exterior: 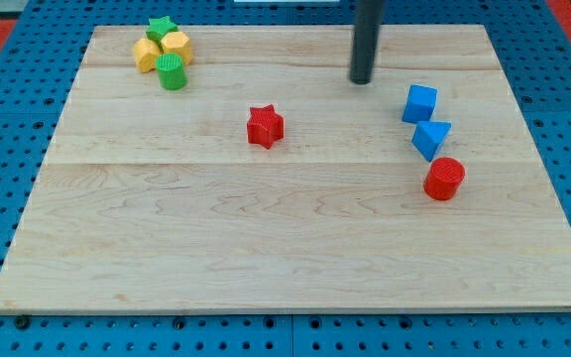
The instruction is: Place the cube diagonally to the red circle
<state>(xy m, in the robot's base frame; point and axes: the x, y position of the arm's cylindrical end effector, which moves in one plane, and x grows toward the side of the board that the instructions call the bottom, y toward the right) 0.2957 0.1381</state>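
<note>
Camera view shows you a wooden surface (295, 248) with the cube (419, 103) as your landmark. It's a blue block toward the view's right. Just below it, about touching, is a blue triangle (431, 138), and just below-right of that sits the red circle (444, 178), so the three make a short chain. My tip (362, 79) is up and to the left of the cube, near but clearly apart. There's no end effector on this rig, just the bare rod, so nothing opens, closes or holds anything.

What could bite you: the triangle is wedged between the cube and the circle. Shove the cube downward and you'd probably drag the triangle along and knock the circle off its spot, moving your target. A push off-centre could also just spin the cube away from the rod.

Cube looks turned a bit, corners not square to the surface edges. It has no real long axis.

Far left of the cube: a red star (265, 127) and a yellow-green cluster (165, 55), out of the way.
</note>
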